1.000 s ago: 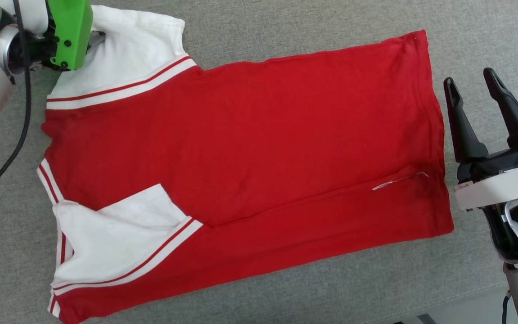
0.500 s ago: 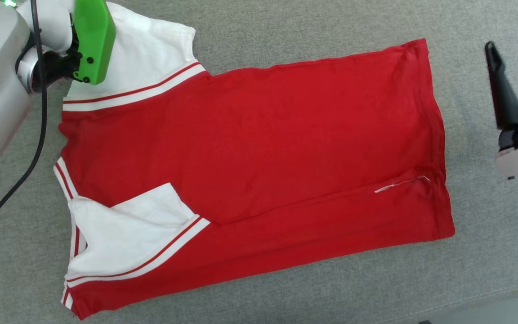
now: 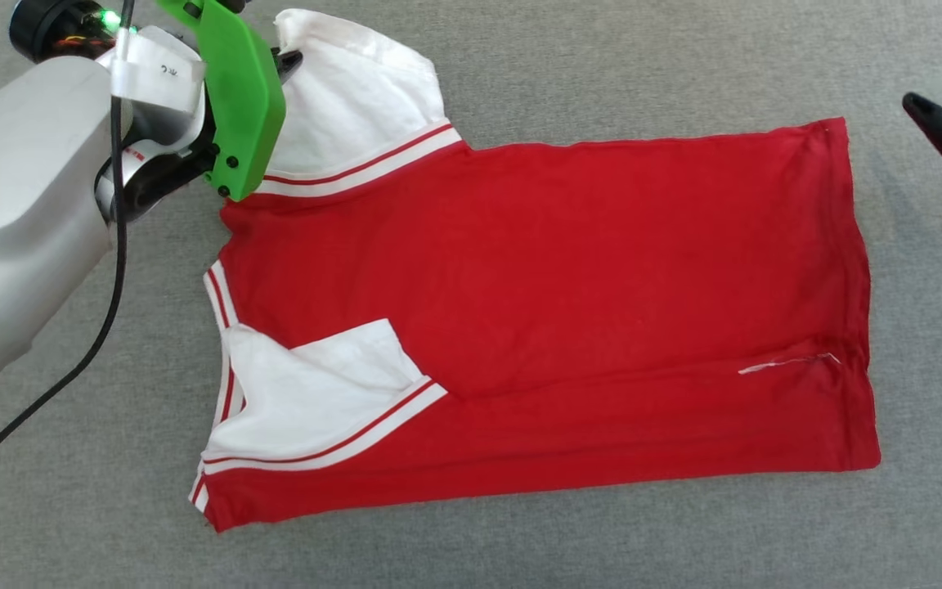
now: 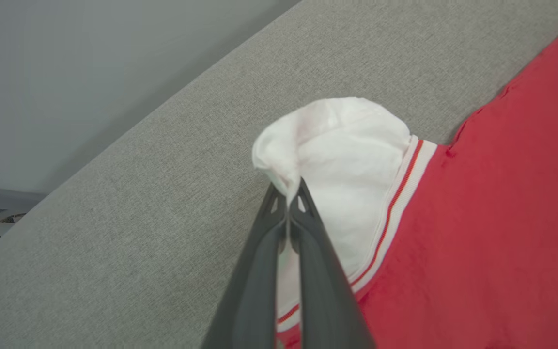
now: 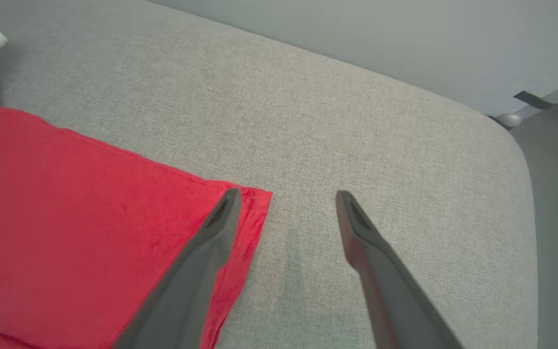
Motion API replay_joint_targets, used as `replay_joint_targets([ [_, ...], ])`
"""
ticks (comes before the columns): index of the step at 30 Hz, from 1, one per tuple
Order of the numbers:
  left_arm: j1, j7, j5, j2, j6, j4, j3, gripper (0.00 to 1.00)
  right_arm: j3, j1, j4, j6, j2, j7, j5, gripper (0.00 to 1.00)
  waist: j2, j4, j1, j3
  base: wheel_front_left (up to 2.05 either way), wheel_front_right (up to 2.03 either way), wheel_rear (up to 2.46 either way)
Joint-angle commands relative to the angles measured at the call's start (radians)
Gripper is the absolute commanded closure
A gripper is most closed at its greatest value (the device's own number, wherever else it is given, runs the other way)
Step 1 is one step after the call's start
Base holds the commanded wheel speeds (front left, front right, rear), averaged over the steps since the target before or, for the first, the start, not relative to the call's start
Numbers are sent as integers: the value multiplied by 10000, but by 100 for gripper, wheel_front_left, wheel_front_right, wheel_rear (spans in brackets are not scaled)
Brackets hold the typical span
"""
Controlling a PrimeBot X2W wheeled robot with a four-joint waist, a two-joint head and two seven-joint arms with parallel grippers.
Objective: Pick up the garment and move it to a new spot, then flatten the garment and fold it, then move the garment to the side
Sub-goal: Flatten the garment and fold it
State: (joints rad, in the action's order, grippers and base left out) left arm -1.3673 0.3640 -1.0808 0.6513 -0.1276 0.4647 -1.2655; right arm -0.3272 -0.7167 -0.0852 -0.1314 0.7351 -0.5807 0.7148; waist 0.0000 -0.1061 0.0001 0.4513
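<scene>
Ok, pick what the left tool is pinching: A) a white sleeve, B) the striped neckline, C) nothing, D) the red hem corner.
A: the left wrist view shows the left tool shut on the bunched white sleeve of the garment.

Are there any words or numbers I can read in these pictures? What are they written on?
Nothing can be read clearly.
White label on the left arm: a few small dark marks, too small and blurred to read.
The garment: no words or numbers on the side facing up.
</scene>
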Motion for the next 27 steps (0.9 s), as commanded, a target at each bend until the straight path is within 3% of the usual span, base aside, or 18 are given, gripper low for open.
replay_joint_targets([
  [1, 163, -132, 166, 48, -30, -125, -9, 100, -247, -285, -223, 7, 114, -536, 303, 0, 0, 333, -1, -28, 0, 0, 0],
  [4, 121, -324, 324, 46, -30, -426, -19, 100, -685, -800, -759, 7, 273, -1608, 715, 0, 0, 562, -1, 124, 0, 0, 0],
  [9, 23, -541, 561, 15, 12, -753, -21, 100, -1147, -1468, -1655, 7, 71, -2418, 883, 0, 0, 828, -1, 418, 0, 0, 0],
  [16, -166, -701, 756, -22, 104, -1062, 14, 100, -1742, -2027, -3021, 7, -545, -2207, 631, 0, 0, 1022, -1, 811, 0, 0, 0],
  [25, -193, -881, 775, -54, 112, -1029, 39, 100, -2874, -1522, -4226, 7, -965, -1699, 954, 0, 0, 1053, -1, 986, 0, 0, 0],
  [26, -170, -900, 760, -45, 107, -997, 38, 100, -2996, -1512, -4240, 7, -961, -1620, 986, 12, 0, 1041, -1, 959, 0, 0, 0],
  [27, -141, -929, 752, -27, 102, -949, 36, 100, -3128, -1535, -4209, 7, -924, -1443, 1004, 100, 0, 1022, -1, 912, 0, 0, 0],
])
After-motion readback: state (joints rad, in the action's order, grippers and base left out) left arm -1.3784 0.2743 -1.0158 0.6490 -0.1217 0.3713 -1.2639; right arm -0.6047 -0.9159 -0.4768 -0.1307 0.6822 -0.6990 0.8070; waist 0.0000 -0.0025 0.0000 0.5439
